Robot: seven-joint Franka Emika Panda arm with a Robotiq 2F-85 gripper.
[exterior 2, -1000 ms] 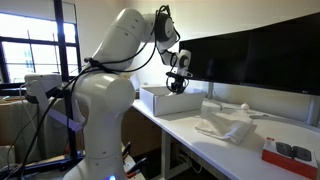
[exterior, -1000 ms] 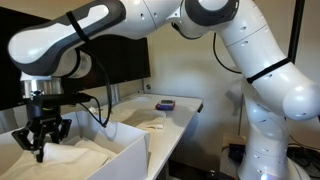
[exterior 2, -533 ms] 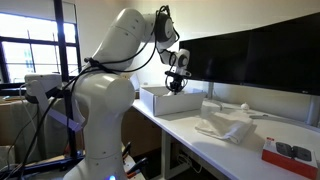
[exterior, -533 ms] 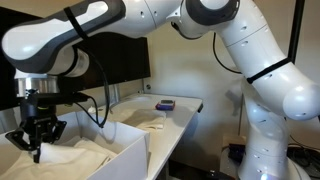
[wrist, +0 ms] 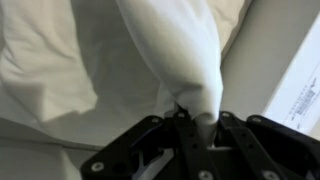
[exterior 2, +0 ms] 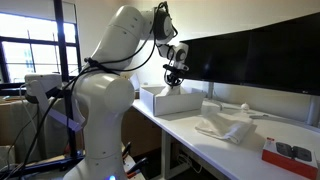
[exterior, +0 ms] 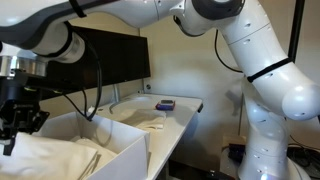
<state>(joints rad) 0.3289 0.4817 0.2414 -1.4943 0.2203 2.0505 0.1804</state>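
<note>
The claw (wrist: pixel 195 122) pinches 1 white cloth (wrist: pixel 165 50), so the grab looks done, though the cloth's lower folds lie in the white box (exterior: pixel 125 150) beneath the claw.

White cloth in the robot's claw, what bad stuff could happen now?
1. The gripper is shut on only a narrow bunch of the white cloth, so the cloth might slip out.
2. Most of the cloth lies piled in the white box. If it is lifted higher, it could snag on the wall or tug the box sideways.
3. Other white folds lie beside the pinched part. They may be a separate piece, so extra fabric might come up too.
</note>
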